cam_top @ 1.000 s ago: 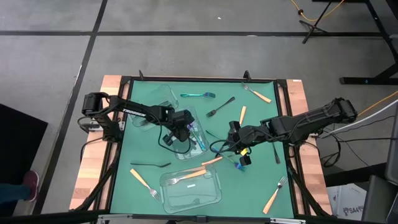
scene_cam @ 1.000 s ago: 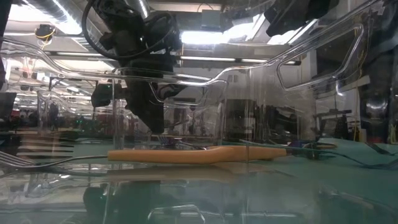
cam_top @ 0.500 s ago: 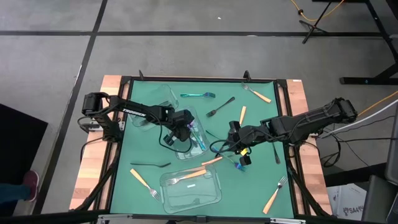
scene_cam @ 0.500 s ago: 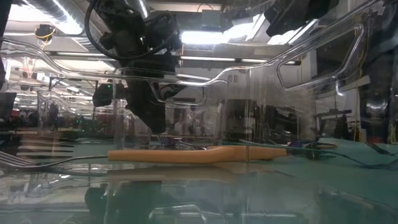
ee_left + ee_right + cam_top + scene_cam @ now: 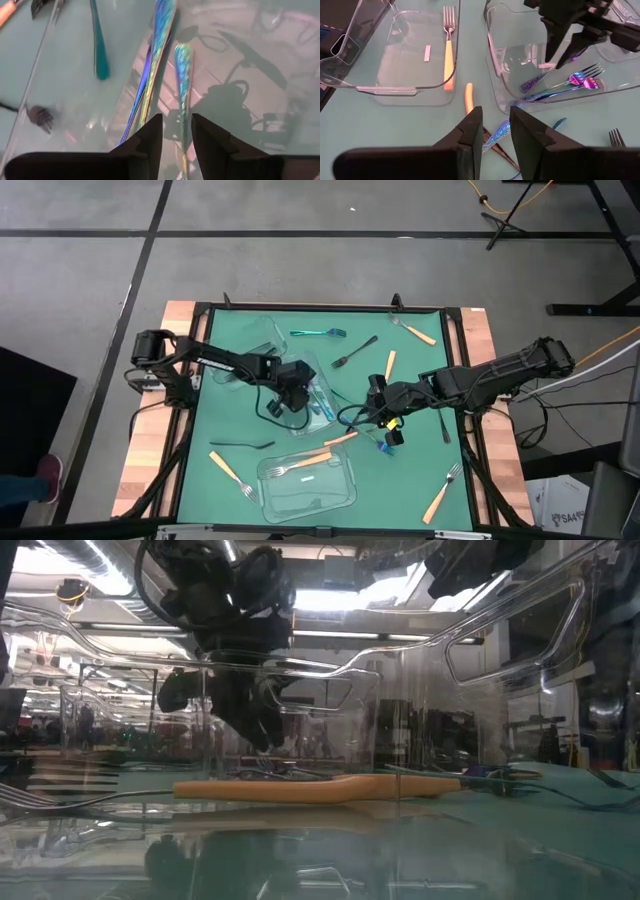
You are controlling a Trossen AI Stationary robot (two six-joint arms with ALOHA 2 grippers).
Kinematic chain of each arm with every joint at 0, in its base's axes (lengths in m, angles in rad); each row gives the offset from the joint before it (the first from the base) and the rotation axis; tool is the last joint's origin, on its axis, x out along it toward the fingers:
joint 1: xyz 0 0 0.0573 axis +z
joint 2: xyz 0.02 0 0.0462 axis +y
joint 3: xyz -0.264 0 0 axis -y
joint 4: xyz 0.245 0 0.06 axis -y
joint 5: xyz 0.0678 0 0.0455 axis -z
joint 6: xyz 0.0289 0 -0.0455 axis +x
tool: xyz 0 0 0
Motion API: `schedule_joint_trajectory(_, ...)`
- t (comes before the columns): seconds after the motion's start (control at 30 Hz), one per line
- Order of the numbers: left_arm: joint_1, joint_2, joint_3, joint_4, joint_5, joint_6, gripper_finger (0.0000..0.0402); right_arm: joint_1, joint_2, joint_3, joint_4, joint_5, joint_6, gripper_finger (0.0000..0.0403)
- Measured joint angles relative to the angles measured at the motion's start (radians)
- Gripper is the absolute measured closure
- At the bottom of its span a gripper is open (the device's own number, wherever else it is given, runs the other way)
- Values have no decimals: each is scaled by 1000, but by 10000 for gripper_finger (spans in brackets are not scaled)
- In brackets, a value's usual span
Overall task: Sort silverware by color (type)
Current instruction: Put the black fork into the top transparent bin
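High view: left end effector [image 5: 296,393], left of centre, stands over the clear container [image 5: 318,418] holding iridescent forks [image 5: 322,406]; right end effector [image 5: 381,406] waits centre-right. Left wrist view: fingers parted, empty, above an iridescent utensil [image 5: 183,85]. Right wrist view: fingers slightly apart, holding nothing.

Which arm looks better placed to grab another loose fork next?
Probably the right: its end effector hovers open by a colourful fork on the mat, while the left end effector is over the container.

Grey concrete floor [image 5: 330,270] crossed by dark seams, green mat [image 5: 225,425] on a wooden-edged table [image 5: 140,470], yellow cable [image 5: 500,200] by a black stand (upper right), bright ceiling lights [image 5: 320,600] and ducting [image 5: 100,555] overhead beyond the table.
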Motion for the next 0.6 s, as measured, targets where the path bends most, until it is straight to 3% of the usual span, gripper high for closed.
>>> schedule_joint_trajectory(0.37, -38, -119, 4, 5, -29, -122, 304, 0, -55, 2, -21, 30, 31, 315)
schedule_joint_trajectory(0.6, -40, -258, 6, -12, -127, -183, 304, 0, -163, 2, -124, 121, 223, 315)
